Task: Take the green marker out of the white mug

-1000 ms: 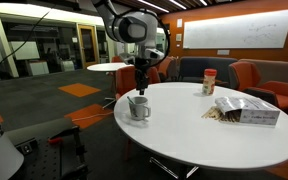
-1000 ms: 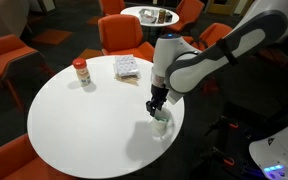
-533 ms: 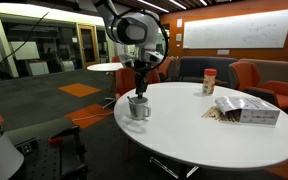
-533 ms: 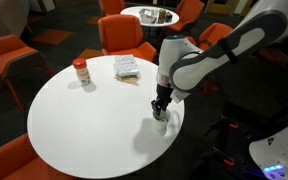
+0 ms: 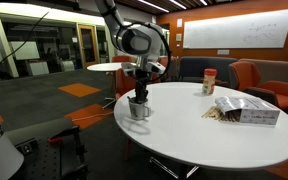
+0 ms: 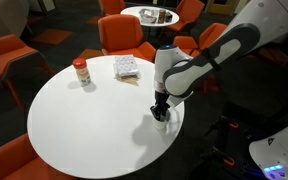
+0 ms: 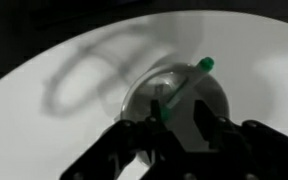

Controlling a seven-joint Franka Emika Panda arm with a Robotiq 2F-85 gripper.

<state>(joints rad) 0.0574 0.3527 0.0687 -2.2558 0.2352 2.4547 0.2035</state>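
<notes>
The white mug [image 7: 174, 95] stands on the round white table [image 5: 234, 140] near its edge; in the second exterior view my gripper covers most of it [image 5: 137, 108] [image 6: 161, 116]. The green marker [image 7: 184, 88] leans inside the mug, its cap end over the rim. My gripper [image 7: 174, 122] is lowered straight over the mug [image 5: 138, 98] [image 6: 160, 108]. Its fingers are open, one on each side of the marker, not closed on it.
A jar with a red lid and orange label [image 5: 210, 82] [image 6: 81, 72] and a flat packet [image 5: 246, 110] [image 6: 127, 67] lie on the far part of the table. Orange chairs [image 6: 124, 35] and another round table [image 6: 150, 14] surround it.
My gripper has come down over the mug, from just above it to around its rim. The mug and marker have not moved.
</notes>
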